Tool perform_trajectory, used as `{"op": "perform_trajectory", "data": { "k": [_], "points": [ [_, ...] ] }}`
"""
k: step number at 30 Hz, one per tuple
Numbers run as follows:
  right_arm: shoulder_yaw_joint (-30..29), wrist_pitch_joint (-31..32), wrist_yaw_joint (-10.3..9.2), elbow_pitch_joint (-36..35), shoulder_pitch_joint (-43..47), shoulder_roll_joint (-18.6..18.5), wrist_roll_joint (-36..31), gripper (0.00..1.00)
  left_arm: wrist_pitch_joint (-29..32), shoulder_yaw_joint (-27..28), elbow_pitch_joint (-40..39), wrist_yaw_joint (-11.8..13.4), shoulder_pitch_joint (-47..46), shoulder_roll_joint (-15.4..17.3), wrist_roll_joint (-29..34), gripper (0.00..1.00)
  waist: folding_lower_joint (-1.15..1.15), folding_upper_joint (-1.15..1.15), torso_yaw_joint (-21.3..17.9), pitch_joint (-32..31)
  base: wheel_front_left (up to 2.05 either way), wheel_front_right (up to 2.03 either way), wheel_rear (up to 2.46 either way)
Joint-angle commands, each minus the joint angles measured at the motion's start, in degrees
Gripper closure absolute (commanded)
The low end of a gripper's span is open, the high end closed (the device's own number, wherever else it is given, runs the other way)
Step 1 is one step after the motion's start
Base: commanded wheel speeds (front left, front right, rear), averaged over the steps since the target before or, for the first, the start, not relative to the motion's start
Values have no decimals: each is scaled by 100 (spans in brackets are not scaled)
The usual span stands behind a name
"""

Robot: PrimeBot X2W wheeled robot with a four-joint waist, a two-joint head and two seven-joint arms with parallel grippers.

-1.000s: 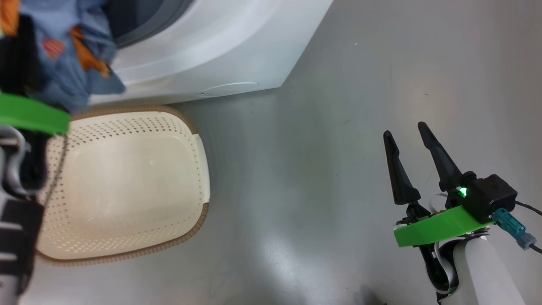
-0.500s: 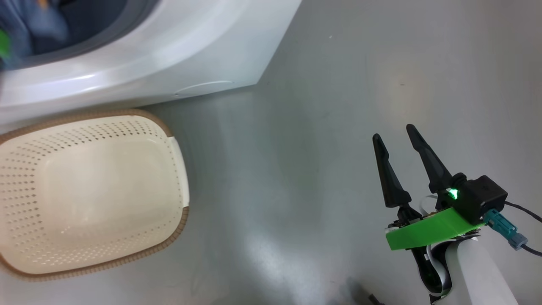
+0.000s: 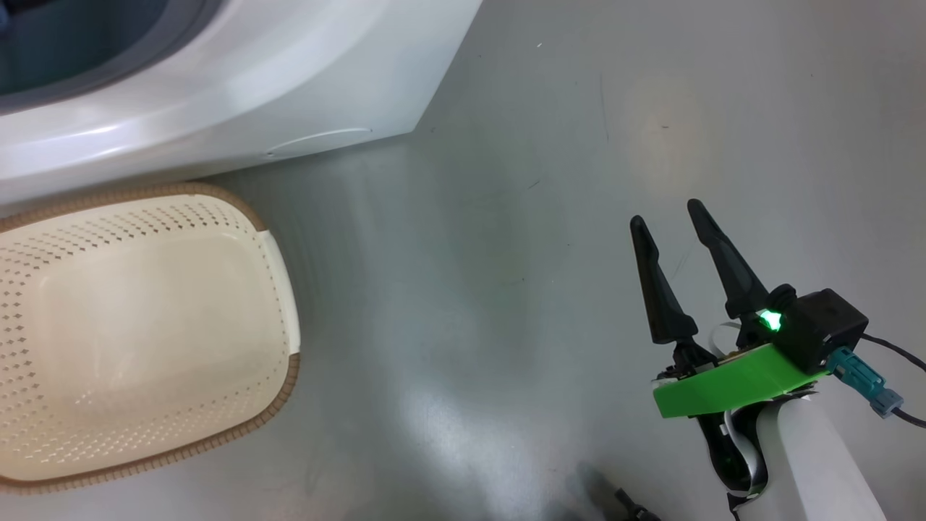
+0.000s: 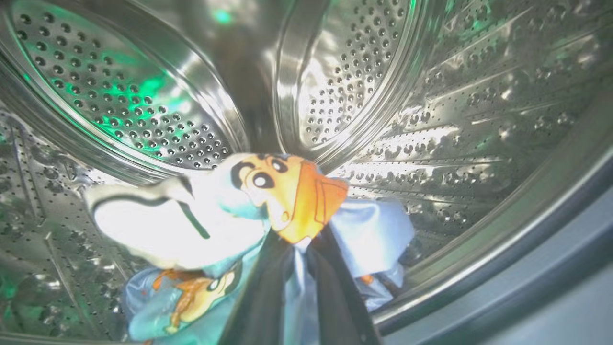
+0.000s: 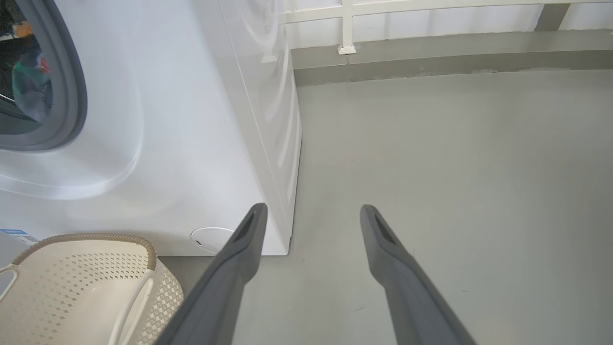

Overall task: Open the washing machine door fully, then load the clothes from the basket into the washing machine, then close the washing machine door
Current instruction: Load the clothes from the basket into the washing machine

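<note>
Blue and orange printed clothes [image 4: 297,201] are bunching low in the steel drum [image 4: 364,81] of the washing machine [image 3: 289,87], at the far left of the scene. The left gripper [image 4: 296,244] is pinching a fold there, its fingers drawn together on the fabric. Being soft, light and limp, the cloth is probably draping and clinging rather than dropping cleanly, so a bunched fold near the middle is offering the surest hold. Nearer, the cream basket [image 3: 145,340] is sitting just beside the machine's front, showing bare plastic inside. At the right, the right gripper [image 3: 665,213] is hovering over the grey floor [image 3: 506,253] with fingers spread wide, grasping nothing.
</note>
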Motion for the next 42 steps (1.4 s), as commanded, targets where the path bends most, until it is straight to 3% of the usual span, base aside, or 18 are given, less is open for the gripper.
{"op": "perform_trajectory", "data": {
  "k": [1, 2, 5, 6, 7, 20, 42],
  "points": [
    [122, -27, 14, -129, 86, 11, 18, 0, -31, 37, -26, -7, -43, 322, 56, 89, 0, 0, 6, 10, 0, 0, 0],
    [118, -27, 14, -128, 81, 11, 18, 0, -31, 9, 21, -8, -54, 327, 63, 84, 0, 0, 11, 13, 0, 0, 0],
    [109, -27, 14, -120, 72, 11, 11, 0, -31, -102, 183, -8, -103, 310, 41, 55, 0, 0, 35, 6, 0, 0, 0],
    [108, -27, 14, -112, 69, 11, 7, 0, -31, -143, 251, -8, -123, 307, 21, 25, 0, 0, 43, -3, 0, 0, 0],
    [109, -27, 14, -103, 68, 11, 4, 0, -31, -177, 317, -8, -145, 304, -5, 2, 0, 0, 52, -13, 0, 0, 0],
    [50, -27, 14, -37, 103, 11, -113, 0, -31, -292, 321, -8, 84, 209, -419, 0, 0, 0, 238, -257, 0, 0, 0],
    [-218, -27, 14, 85, 347, -230, -363, 0, -31, 1200, -1476, -9, 2554, -417, -58, 0, 0, 0, 880, -964, 0, 0, 0]
  ]
}}
